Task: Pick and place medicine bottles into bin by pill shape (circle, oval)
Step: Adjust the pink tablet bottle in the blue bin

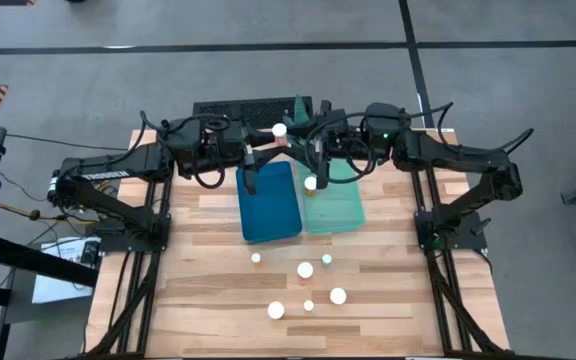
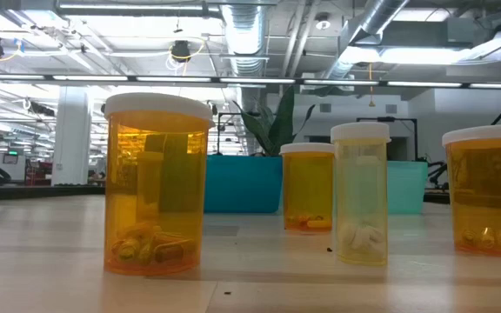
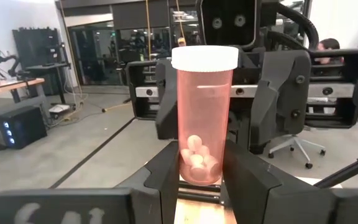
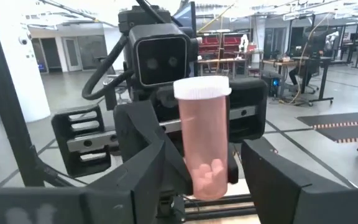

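A: Why is the bottle (image 3: 202, 118) raised above the blue bin (image 1: 268, 200)?

B: The left tool (image 3: 199, 177) pinches it upright; the right tool (image 4: 219, 168), spread, faces it, probably about to take it over.

You are looking out over a pale wooden table (image 1: 218, 300) standing on grey floor (image 1: 528, 300) crossed by dark tape lines (image 1: 415, 60), with a black keyboard (image 1: 253, 106) lying at the table's far edge. Overhead, silver ducts (image 2: 242, 30) and strip lights (image 2: 137, 10) are running along an open ceiling, a white pillar (image 2: 70, 135) is rising on one side, and a leafy green plant (image 2: 272, 122) is standing behind. Beyond the table, glass-fronted partitions (image 3: 114, 53) are lining the room, an office chair (image 3: 300, 146) is sitting on the floor, and a red rack (image 4: 225, 46) is showing far back.
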`<state>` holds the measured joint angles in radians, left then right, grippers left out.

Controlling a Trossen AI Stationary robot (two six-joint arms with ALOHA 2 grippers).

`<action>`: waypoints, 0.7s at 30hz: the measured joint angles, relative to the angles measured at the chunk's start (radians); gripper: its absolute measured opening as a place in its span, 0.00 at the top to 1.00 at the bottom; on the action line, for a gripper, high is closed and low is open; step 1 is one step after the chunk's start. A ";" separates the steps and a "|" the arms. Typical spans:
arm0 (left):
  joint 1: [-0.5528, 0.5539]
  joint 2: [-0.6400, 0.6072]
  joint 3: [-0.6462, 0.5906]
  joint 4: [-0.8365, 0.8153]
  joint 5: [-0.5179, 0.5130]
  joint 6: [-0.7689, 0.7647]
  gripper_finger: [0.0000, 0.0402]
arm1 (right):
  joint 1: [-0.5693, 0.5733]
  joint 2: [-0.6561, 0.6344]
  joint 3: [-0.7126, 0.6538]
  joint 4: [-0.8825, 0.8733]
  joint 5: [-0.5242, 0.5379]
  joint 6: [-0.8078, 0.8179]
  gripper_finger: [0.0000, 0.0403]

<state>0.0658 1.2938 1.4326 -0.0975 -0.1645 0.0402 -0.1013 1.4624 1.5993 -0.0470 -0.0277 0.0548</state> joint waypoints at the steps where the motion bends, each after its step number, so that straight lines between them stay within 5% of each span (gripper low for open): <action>1: 0.000 0.000 0.000 0.000 0.000 -0.001 0.75 | 0.000 0.000 0.000 -0.003 0.000 0.000 0.47; 21: 0.000 0.029 0.001 -0.004 0.009 -0.045 0.75 | 0.000 0.000 0.000 -0.013 -0.001 -0.015 0.70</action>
<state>0.0661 1.3228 1.4338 -0.1018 -0.1551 -0.0052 -0.1013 1.4624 1.5993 -0.0604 -0.0284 0.0397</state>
